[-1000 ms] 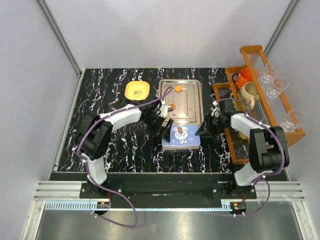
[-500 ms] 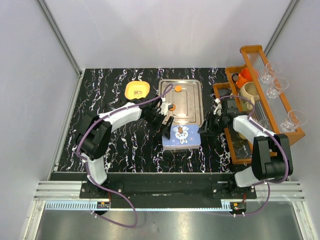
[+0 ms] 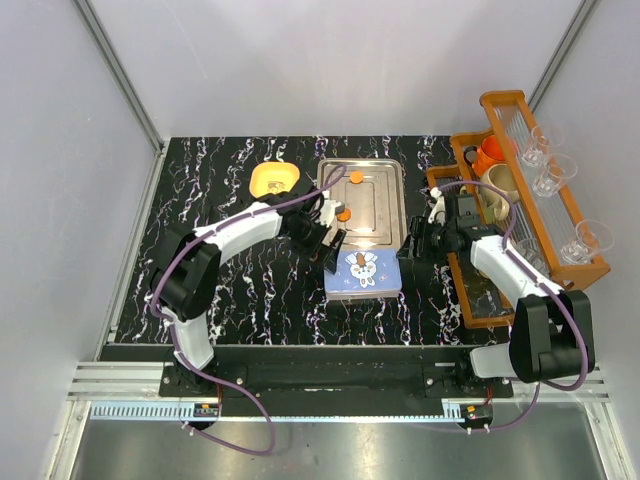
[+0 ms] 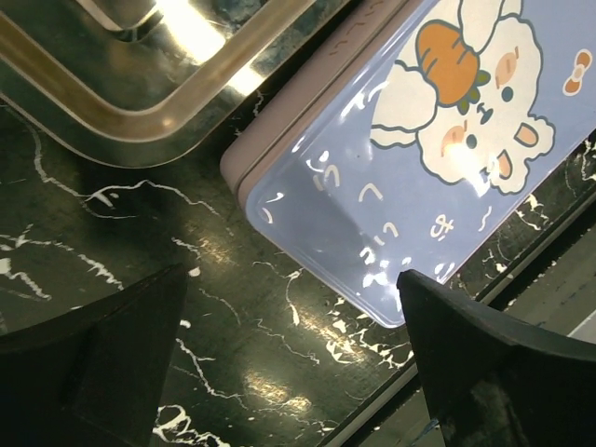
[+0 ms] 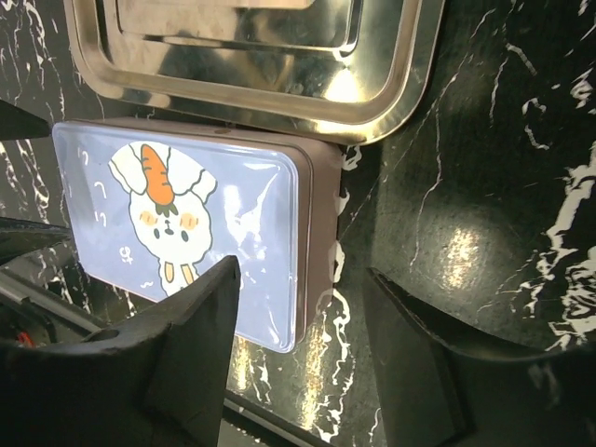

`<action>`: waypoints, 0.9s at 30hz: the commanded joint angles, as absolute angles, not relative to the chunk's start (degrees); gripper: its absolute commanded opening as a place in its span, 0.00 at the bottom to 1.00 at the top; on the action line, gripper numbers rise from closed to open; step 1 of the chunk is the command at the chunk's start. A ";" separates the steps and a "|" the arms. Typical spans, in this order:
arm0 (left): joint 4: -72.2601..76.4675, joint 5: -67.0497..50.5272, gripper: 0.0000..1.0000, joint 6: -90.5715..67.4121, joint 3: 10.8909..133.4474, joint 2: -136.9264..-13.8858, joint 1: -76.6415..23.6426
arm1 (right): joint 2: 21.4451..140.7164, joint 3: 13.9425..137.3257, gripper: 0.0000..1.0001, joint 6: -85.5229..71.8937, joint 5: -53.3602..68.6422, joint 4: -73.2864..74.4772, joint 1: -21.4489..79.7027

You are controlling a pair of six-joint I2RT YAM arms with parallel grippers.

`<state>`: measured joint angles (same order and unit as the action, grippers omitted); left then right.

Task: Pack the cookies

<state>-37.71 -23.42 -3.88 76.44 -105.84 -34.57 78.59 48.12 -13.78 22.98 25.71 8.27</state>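
Note:
A closed blue tin with a rabbit on its lid lies in front of the steel tray. Two orange cookies show: one at the middle of the tray's far edge, one at its left rim. My left gripper is open and empty beside the tin's left edge; in the left wrist view the gripper hangs over bare table next to the tin. My right gripper is open and empty; in the right wrist view the gripper straddles the right edge of the tin.
A yellow-orange square dish sits left of the tray. A wooden rack on the right holds an orange cup, a beige mug and glasses. The tray's rim shows in both wrist views.
My right gripper has drawn back from the tin's right side, away toward the far side. My left gripper has shifted slightly toward the tray. The tin has not moved.

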 commanded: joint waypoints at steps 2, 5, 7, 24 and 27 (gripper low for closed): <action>-37.88 -19.16 0.99 -2.46 79.19 -100.81 -32.96 | 75.85 51.85 0.68 -9.15 18.55 25.93 9.14; -38.06 -17.85 0.99 -2.37 78.93 -99.41 -31.91 | 74.89 52.12 0.74 -6.95 17.06 25.84 9.40; -37.79 -16.71 0.99 -2.55 78.58 -98.53 -31.20 | 73.74 51.86 0.79 -5.29 16.18 25.40 9.67; -32.96 -6.43 0.99 -4.30 79.89 -92.02 -22.86 | 74.17 58.35 1.00 5.00 12.31 22.94 10.55; -32.26 -5.28 0.99 -4.57 80.59 -91.85 -20.75 | 76.19 60.90 1.00 5.36 10.20 23.38 10.55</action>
